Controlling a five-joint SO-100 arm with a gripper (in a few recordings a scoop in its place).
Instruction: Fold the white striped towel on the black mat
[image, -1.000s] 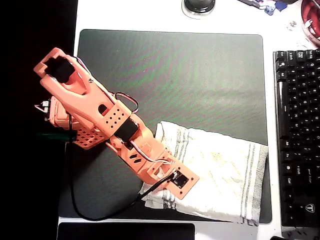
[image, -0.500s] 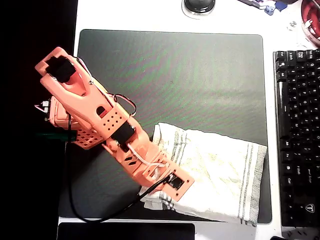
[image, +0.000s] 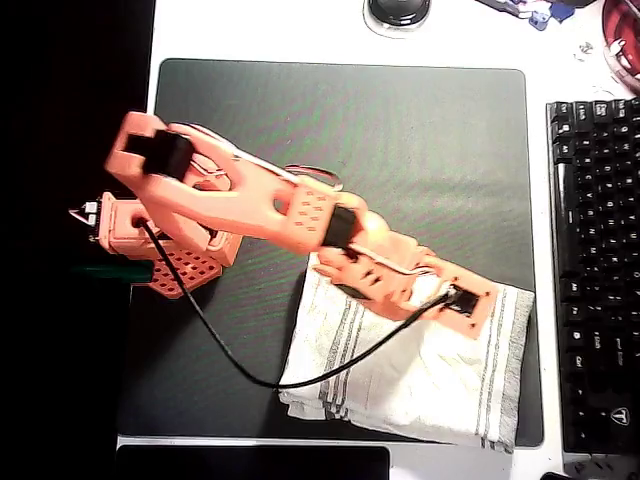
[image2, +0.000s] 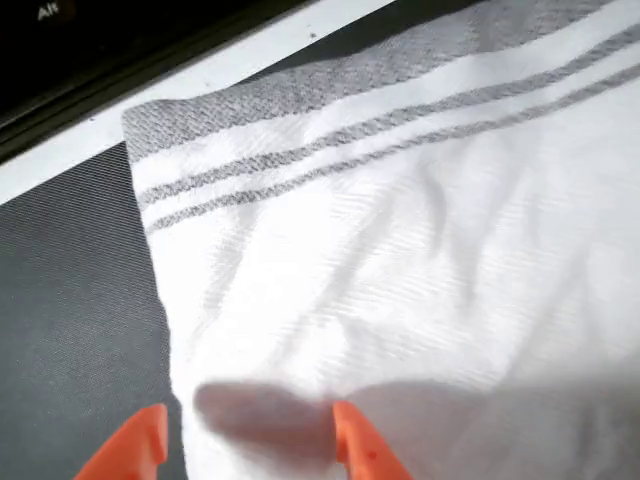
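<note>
We had the gripper spread open over the white striped towel edge, so pinching only the top layer seemed smartest.

A brightly lit white worktop carries a black keyboard at 3 o'clock and a dark round object at 12 o'clock.

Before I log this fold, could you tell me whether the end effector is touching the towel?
Cannot tell. In the wrist view the open end effector straddles the towel edge, casting a shadow, but neither contact nor a gap shows plainly.
</note>
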